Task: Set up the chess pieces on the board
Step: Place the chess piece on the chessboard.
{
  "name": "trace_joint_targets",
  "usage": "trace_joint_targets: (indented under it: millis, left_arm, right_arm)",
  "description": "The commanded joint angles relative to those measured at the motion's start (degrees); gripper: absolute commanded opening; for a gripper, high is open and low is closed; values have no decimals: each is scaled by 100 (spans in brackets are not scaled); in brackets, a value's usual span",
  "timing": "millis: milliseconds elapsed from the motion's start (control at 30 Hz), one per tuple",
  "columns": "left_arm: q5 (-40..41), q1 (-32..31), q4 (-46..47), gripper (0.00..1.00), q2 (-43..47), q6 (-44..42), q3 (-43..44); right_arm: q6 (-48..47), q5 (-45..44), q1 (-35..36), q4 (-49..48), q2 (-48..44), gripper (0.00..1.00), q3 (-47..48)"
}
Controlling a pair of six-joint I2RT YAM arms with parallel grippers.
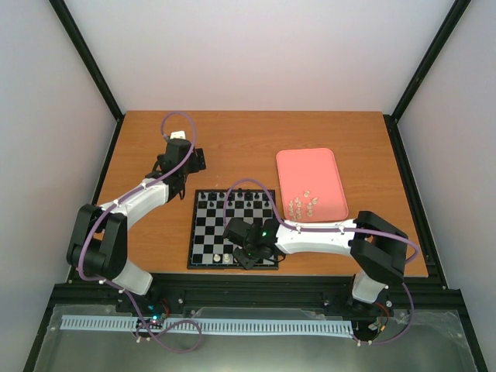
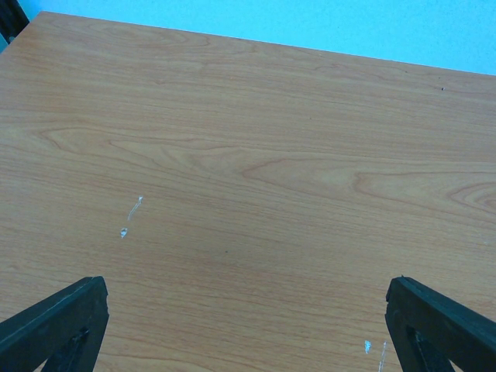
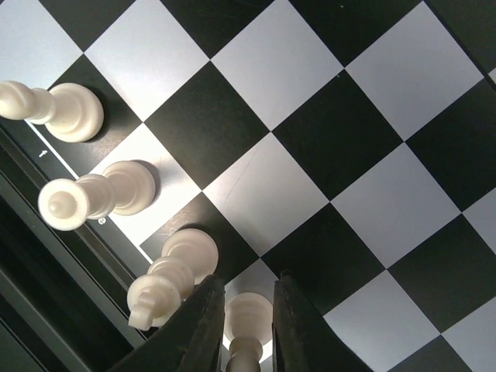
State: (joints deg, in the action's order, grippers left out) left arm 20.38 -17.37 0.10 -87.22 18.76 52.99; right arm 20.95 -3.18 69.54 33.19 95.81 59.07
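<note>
Closest to the lens, the right gripper (image 3: 248, 283) is hanging over the edge row of the board (image 3: 310, 147). Its two black fingers (image 3: 203, 325) are sitting only a sliver apart, with one of the white chess pieces (image 3: 248, 316) tucked between them. They're hugging both sides of it, but honestly I can't tell if they're actually pinching it or just flanking it.

That piece is standing on its base on a white square, long axis straight up off the board, head pointing up into the gripper. Three more white ones are lining up beside it along the same edge row, one per square. All are upright, tops showing toward the lower left in that wrist view.

From overhead, the board is lying on the wooden table (image 1: 256, 139) in front of the arms. The black pieces (image 1: 232, 198) are filling its far rows. A bunch of white ones are sitting in the near left part of the pink tray (image 1: 314, 167), just right of the board.

The left gripper (image 2: 246, 283) is hovering over the wood well off to the board's far left, fingers spread wide and gripping nothing.
</note>
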Motion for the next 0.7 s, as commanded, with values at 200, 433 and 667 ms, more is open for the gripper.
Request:
trace_joint_targets:
  millis: [200, 433, 667]
  left_arm:
    - [54, -13, 78, 100, -18, -101, 194]
    - [44, -8, 78, 100, -10, -101, 189]
    - [45, -13, 60, 100, 14, -110, 186]
  right_arm:
    - [2, -174, 90, 44, -199, 25, 83]
    - [1, -335, 85, 12, -498, 30, 83]
    - [40, -976, 86, 225, -890, 40, 127]
